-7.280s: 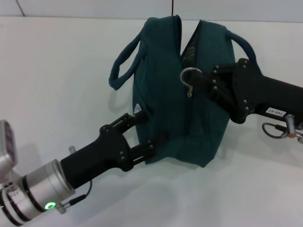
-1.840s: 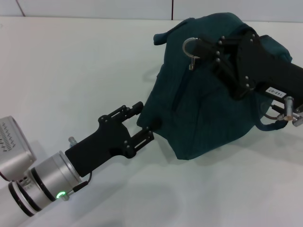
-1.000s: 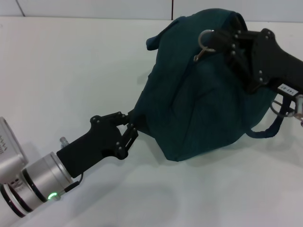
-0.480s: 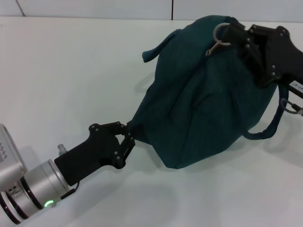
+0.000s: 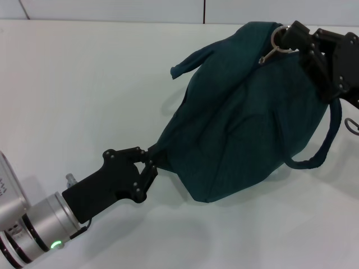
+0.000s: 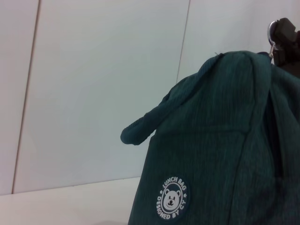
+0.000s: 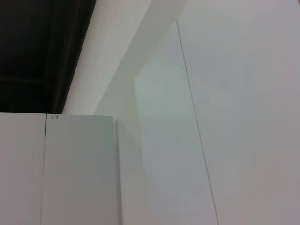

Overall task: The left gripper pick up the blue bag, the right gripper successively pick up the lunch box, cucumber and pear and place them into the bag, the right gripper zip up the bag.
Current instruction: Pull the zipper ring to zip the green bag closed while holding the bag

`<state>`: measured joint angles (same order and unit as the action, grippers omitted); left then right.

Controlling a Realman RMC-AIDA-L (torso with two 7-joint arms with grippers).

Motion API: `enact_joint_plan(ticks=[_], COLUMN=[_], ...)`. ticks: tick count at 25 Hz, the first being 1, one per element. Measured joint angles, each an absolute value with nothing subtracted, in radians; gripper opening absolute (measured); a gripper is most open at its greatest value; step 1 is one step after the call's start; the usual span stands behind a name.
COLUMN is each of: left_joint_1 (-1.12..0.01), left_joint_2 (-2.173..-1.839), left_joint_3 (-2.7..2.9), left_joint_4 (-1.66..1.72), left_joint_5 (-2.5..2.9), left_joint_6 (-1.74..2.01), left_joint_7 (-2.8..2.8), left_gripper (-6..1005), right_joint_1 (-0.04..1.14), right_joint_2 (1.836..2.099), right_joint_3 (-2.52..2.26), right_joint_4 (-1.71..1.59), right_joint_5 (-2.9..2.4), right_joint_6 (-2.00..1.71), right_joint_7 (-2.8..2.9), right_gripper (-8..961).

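— What has moved? The black right gripper [image 5: 293, 38] has carried the metal zipper ring [image 5: 279, 40] farther right, dragging the dark teal fabric lunch bag [image 5: 247, 123] along the white table [image 5: 84, 84].
— And the left gripper [image 5: 147, 163]? Clamped on the bag's near-left corner (a bear logo [image 6: 173, 198] faces its camera)
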<state>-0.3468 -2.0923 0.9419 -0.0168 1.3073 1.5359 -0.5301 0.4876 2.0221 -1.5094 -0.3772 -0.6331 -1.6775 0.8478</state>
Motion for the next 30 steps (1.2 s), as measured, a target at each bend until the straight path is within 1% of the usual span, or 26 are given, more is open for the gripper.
enact_joint_plan(ticks=[12,17,26,30], left_joint_1=[-0.364,-0.365,-0.365,-0.383], left_joint_2=[-2.092,-2.092,-2.090,-2.091], left_joint_3=[0.913,0.908,0.914,0.915], left_joint_4=[-0.017,0.002,0.081,0.087], left_joint_5=[1.285,1.280,1.293,1.300], left_joint_6=[1.572,1.617,1.691,1.703], left_joint_7=[-0.579,-0.595,-0.710,-0.753], left_gripper=[73,246,473,654], right_joint_1=[0.492,0.492,0.492,0.492], right_joint_2=[2.023,2.024,2.026,2.027], right_joint_3=[-1.549,-1.561,-1.581,-1.587], right_joint_4=[-0.363,-0.356,-0.351,-0.351], right_joint_5=[-0.640,-0.642,-0.643,-0.644], right_joint_6=[-1.674,-1.669,-1.668,-1.668], right_joint_7=[0.848,0.847,0.846,0.835], right_gripper=[4,4,4,4])
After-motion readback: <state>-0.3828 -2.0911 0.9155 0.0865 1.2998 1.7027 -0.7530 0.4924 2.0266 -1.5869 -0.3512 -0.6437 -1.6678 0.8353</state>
